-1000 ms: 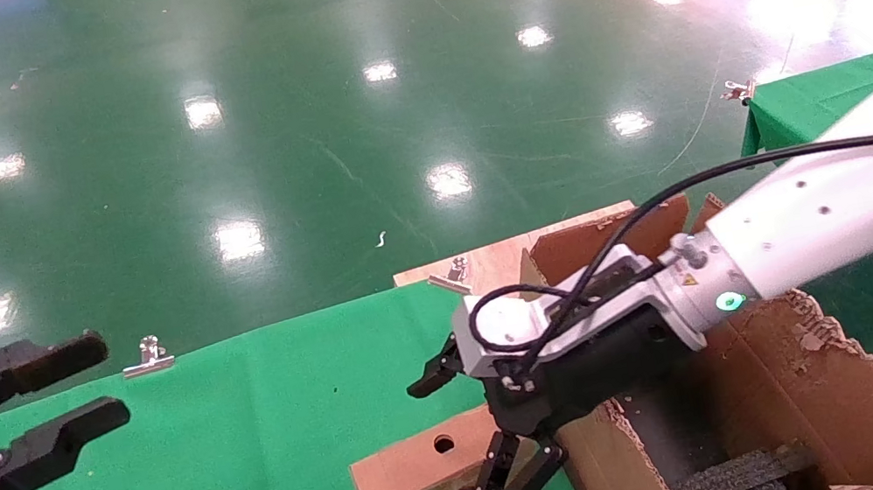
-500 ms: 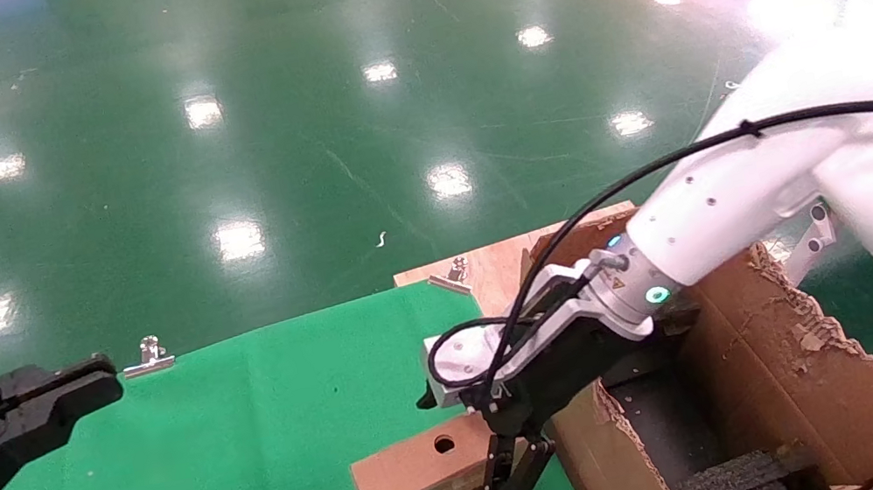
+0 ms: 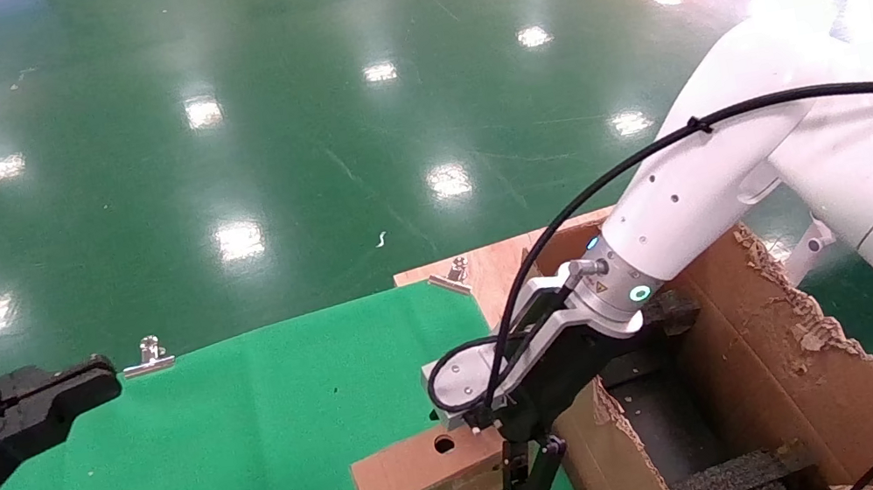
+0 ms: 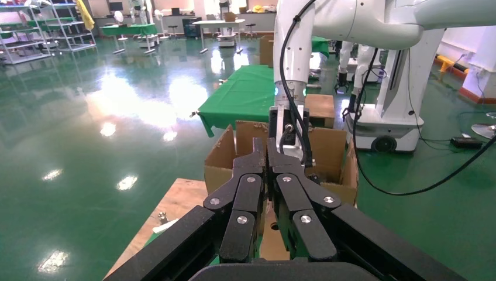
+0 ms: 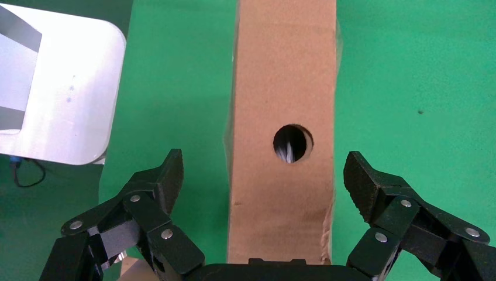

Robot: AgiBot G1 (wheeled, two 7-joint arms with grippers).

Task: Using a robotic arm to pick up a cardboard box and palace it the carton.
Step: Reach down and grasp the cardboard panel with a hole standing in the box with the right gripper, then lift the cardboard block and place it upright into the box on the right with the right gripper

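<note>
Straddling the cardboard box [image 5: 281,70] with my right gripper [image 5: 263,164], I hold the fingers [image 5: 158,181] spread wide, one on each side of its long faces. A strip of green cloth [image 3: 258,452] shows between each fingertip and the cardboard, so nothing is gripped yet.

The box stands on edge on the cloth, narrow face up, with the round hole [image 5: 292,143] in that face just ahead of my fingers. In the head view it sits just beside the near wall of the carton [image 3: 777,374], and my gripper [image 3: 529,478] hangs over the end closest to that wall.

**Handling, as I judge it.**
- The box is probably light, though something pale shows inside the hole, so it may not be empty.
- The board looks stiff along its edges, but the broad side faces will likely bow under a hard squeeze.
- The glossy clear tape on the broad faces may give my pads poor friction.

**Where to hold.** I would close across the two broad faces, a little below the top edge and clear of the hole, where the wall is weakest. A grip nearer the middle of its length would reduce tipping during the lift.

**Destination.** The carton has ragged torn flaps and black foam inserts [image 3: 732,475] inside, which could snag a tilted box.

My left gripper [image 3: 84,388] is parked over the far left of the cloth, fingers pressed together.
</note>
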